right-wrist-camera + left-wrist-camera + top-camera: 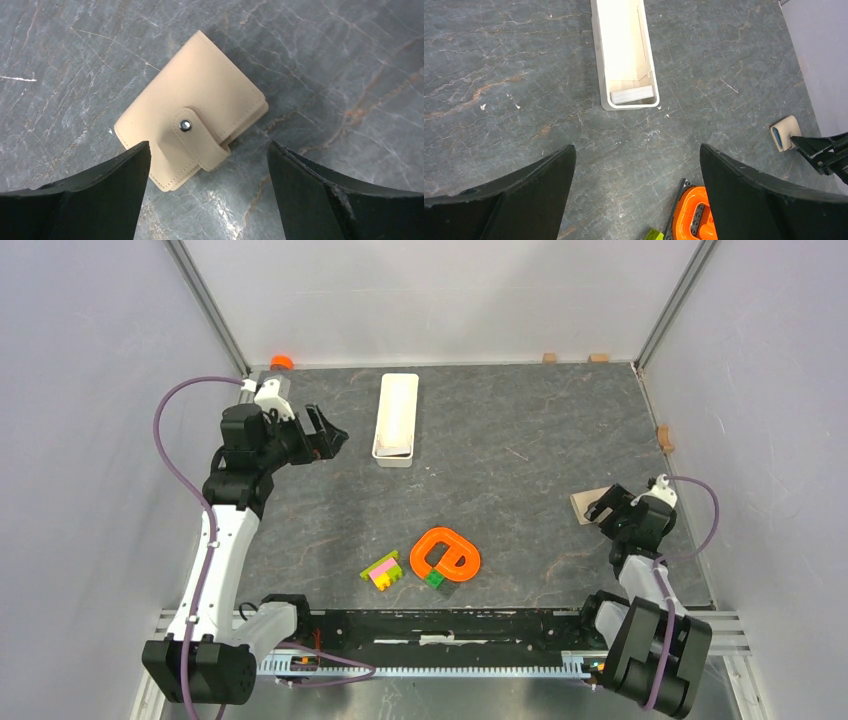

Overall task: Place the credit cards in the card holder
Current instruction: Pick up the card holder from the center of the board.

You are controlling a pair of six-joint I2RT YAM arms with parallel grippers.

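The card holder [192, 122] is a beige wallet lying shut on the dark table, its clasp tab snapped. It also shows in the top view [586, 502] at the right, and small in the left wrist view [785, 131]. There a blue sliver [776, 135] shows at its edge; I cannot tell if it is a card. No loose credit card is in view. My right gripper [209, 145] is open just above the wallet's near edge, apart from it. My left gripper [335, 437] is open and empty, raised at the back left.
A long white tray [380, 430] stands at the back centre, with a greyish stack [631, 93] at its near end. An orange ring toy [445, 555] and pink-yellow-green bricks [382, 571] lie near the front centre. Walls close in the table on three sides.
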